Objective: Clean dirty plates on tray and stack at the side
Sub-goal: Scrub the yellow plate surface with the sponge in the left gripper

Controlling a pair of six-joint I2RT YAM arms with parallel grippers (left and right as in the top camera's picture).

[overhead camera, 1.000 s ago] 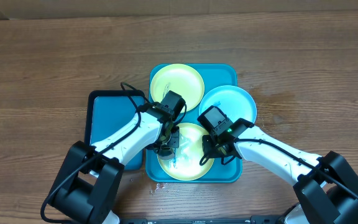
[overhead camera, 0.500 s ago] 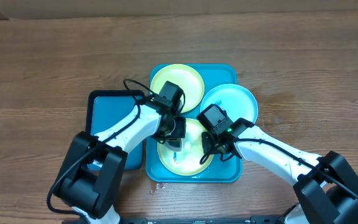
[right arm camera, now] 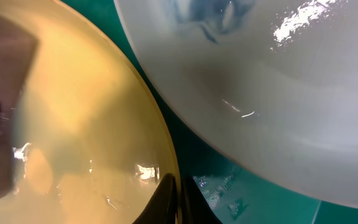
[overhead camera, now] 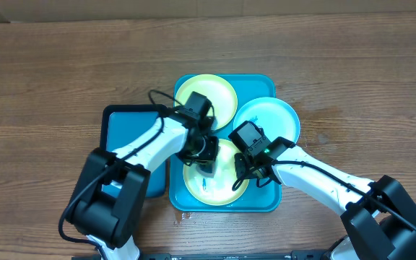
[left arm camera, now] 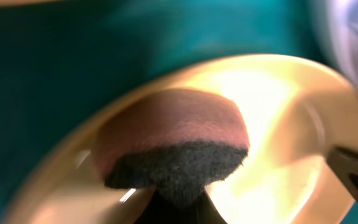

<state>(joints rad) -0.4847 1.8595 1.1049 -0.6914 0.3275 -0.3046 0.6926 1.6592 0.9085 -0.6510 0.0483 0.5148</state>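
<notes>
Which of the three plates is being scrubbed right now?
The yellow-green plate nearest the robot, under the left gripper's sponge; the other two lie clear of it.

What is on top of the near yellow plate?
A pink sponge, gripped by the left tool, rests on the plate. Whatever lies beneath the sponge is covered.

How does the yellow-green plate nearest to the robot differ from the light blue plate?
The pale yellow-green round plastic plate lies wholly inside the large teal plastic tray; the light blue round plastic plate hangs over the tray's right rim. The left tool presses a pinkish sponge on the yellow-green plate; no tool works on the light blue plate. Both are shallow and glossy.
</notes>
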